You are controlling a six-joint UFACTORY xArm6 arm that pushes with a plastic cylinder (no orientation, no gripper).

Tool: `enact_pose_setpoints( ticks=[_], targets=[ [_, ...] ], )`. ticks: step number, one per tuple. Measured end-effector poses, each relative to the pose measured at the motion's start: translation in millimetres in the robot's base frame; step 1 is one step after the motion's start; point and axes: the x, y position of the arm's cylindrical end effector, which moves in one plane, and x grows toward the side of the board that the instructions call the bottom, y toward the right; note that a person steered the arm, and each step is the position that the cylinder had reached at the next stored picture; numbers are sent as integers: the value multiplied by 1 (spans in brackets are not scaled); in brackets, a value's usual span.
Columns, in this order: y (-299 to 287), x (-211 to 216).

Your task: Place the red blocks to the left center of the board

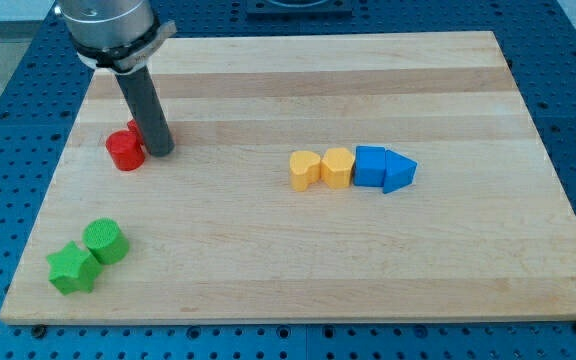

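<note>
A red cylinder block [124, 150] stands at the board's left side, about mid-height. A second red block [135, 127] peeks out just behind it, mostly hidden by the rod, so its shape cannot be made out. My tip [160, 152] rests on the board right next to the red cylinder, on its right, touching or nearly touching it. The dark rod rises from there to the arm's grey head [106, 25] at the view's top left.
A green cylinder [105, 241] and a green star-like block [72, 268] sit together at the bottom left. In the middle right lies a row: yellow heart-like block [304, 169], yellow hexagon-like block [337, 166], blue cube [369, 165], blue triangle [399, 172]. The wooden board [298, 80] lies on a blue perforated table.
</note>
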Motion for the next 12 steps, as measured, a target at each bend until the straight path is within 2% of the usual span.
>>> enact_pose_setpoints(
  ticks=[2,3,4,5,6,7,8,10,12],
  targets=[
    [-11,-53],
    [-11,-54],
    [3,-12],
    [18,76],
    [18,90],
    [-22,89],
    [-27,89],
    [-12,32],
    [-38,33]
  ],
)
